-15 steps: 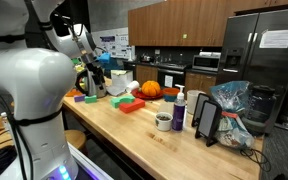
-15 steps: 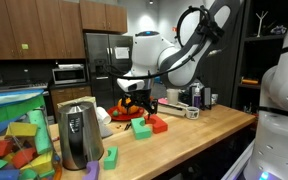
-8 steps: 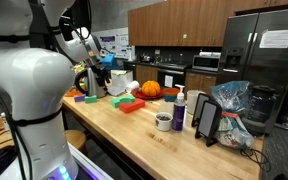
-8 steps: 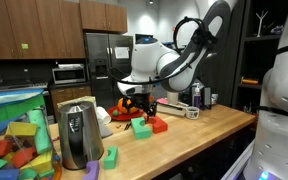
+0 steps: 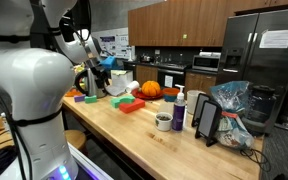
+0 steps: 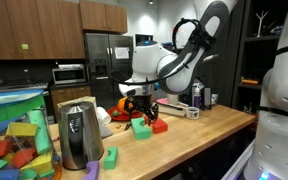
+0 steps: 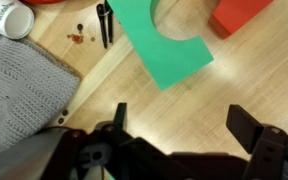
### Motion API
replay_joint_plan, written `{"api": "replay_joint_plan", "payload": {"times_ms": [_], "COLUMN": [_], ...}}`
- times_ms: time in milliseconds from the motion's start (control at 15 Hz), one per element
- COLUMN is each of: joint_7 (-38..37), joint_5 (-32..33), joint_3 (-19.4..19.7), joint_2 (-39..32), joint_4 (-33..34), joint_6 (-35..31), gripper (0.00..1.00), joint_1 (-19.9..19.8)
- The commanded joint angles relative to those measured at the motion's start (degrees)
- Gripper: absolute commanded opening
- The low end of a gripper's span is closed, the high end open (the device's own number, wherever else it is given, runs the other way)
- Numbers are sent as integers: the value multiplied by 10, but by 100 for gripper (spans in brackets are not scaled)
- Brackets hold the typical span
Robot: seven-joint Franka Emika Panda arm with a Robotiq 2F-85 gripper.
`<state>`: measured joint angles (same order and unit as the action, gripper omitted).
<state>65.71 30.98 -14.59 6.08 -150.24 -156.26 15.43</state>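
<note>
My gripper [image 7: 184, 122] is open over bare wooden countertop, with nothing between its fingers. Just ahead of it in the wrist view lies a flat green block with a curved notch [image 7: 164, 45], and a red block [image 7: 242, 14] sits beyond at the upper right. A grey knitted cloth [image 7: 19, 95] lies to the left, with a black-handled tool [image 7: 104, 22] and a white cup [image 7: 8, 16] near it. In the second exterior view the gripper [image 6: 139, 105] [image 5: 94, 78] hangs a little above the green block [image 6: 141, 128] and red block [image 6: 160, 125].
An orange pumpkin [image 5: 150, 89], a small bowl [image 5: 163, 122], a bottle [image 5: 179, 108], a black stand [image 5: 206, 120] and a plastic bag [image 5: 231, 108] stand along the counter [image 5: 144, 135]. A metal kettle [image 6: 76, 135] and a pile of coloured blocks [image 6: 14, 140] stand at the other end.
The arm has bent and the gripper has come down a little towards the green and red blocks. It stays open; nothing on the counter has moved.
</note>
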Motion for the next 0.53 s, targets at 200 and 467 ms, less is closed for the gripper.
{"api": "replay_joint_plan", "payload": {"times_ms": [200,467], "joint_7": [48,56], "joint_5": [-125,-186], "joint_3": [9,2], "joint_2": [-33,-50], "joint_4": [-16,-9], "joint_6": [-44,-83], "gripper": [100,100], "joint_1": [6,9]}}
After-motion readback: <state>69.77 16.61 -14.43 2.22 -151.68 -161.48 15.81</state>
